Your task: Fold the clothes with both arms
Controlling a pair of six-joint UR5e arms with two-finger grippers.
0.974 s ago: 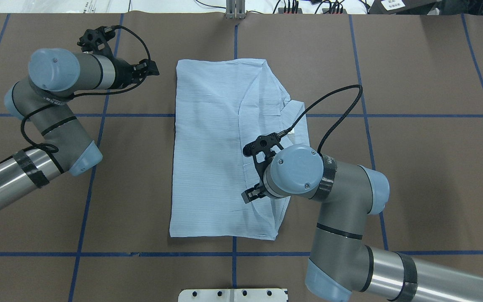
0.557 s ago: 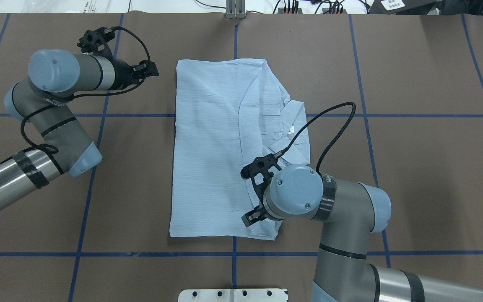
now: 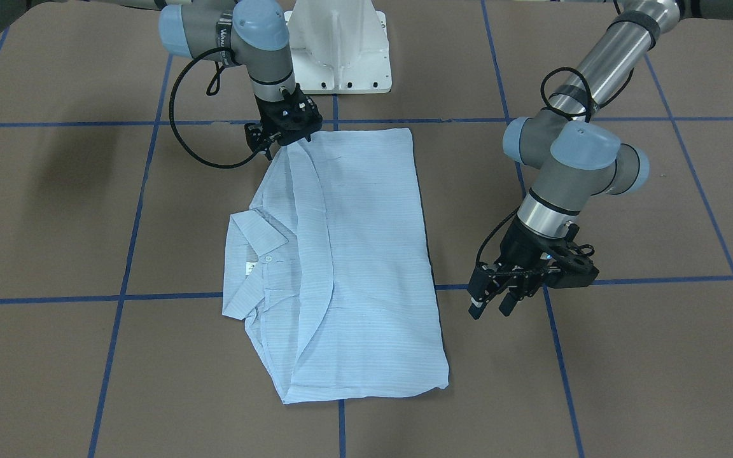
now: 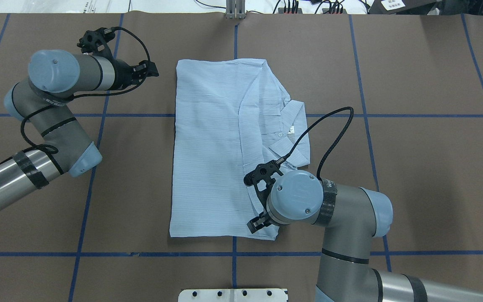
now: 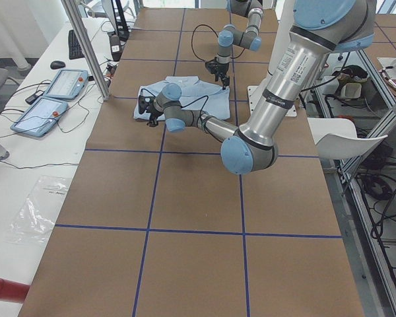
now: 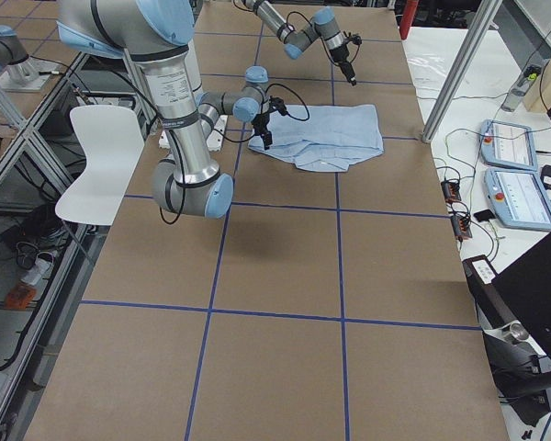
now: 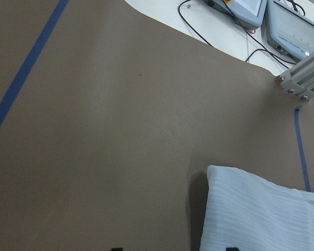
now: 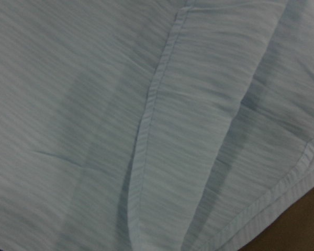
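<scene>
Shirt (image 4: 208,147): you see it folded mid-bench, collar toward the robot's right end.
Left gripper (image 3: 489,310): fingers apart, over bare bench (image 4: 413,176), toward the operators' edge.
Right gripper (image 3: 265,145): at the corner by the robot's edge; it is open, holding nothing.

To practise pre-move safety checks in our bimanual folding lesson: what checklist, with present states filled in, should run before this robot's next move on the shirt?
1. Shirt lying flat, sides folded in: ok.
2. Left gripper open and off the shirt: ok.
3. Right gripper at the shirt's near corner: ok.
4. Right gripper's hold on the shirt: none.
5. Collar inside the folded outline: not ok, it sticks out.
</scene>
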